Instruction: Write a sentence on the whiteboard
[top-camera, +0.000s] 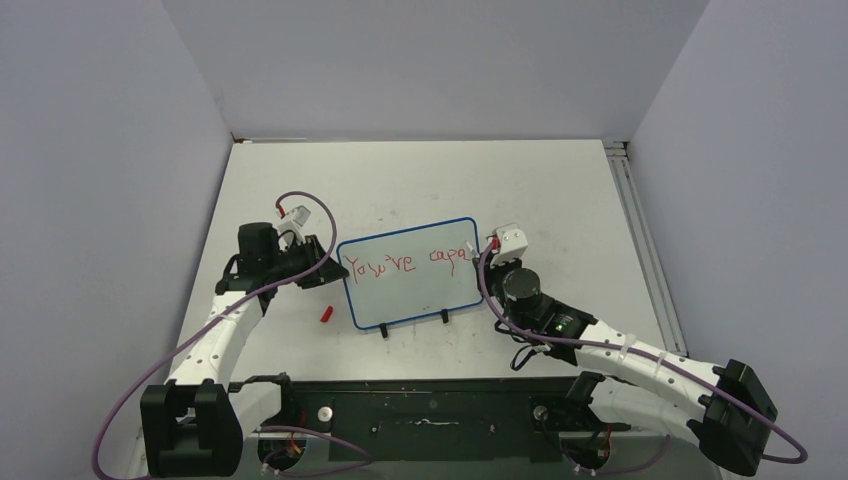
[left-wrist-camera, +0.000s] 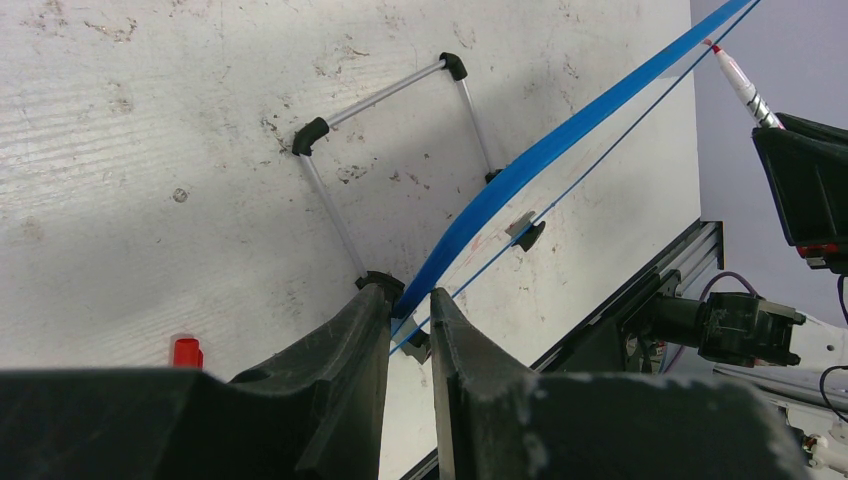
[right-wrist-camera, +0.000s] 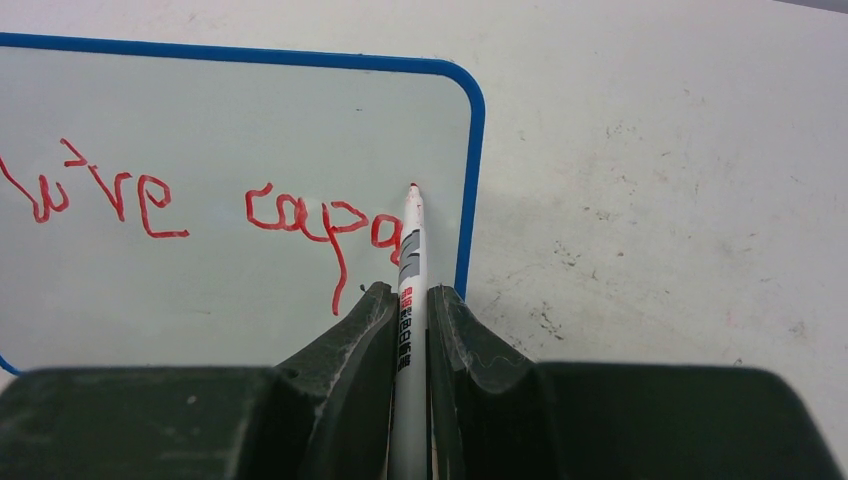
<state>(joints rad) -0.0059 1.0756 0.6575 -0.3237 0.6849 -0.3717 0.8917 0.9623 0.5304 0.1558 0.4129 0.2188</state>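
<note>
Writing under way: the whiteboard (top-camera: 400, 300) is gripped by its blue edge in the narrowly parted left gripper (left-wrist-camera: 410, 295), and a marker (right-wrist-camera: 411, 240) is clamped in the right gripper (right-wrist-camera: 409, 292), tip beside the sentence (right-wrist-camera: 338, 250).

The whiteboard (top-camera: 412, 298) — glossy white, thin blue rounded frame — stands tilted on two black clip feet (top-camera: 384, 331); the sentence (top-camera: 408, 262), red handwriting, reads roughly "You're capa" along its top.
</note>
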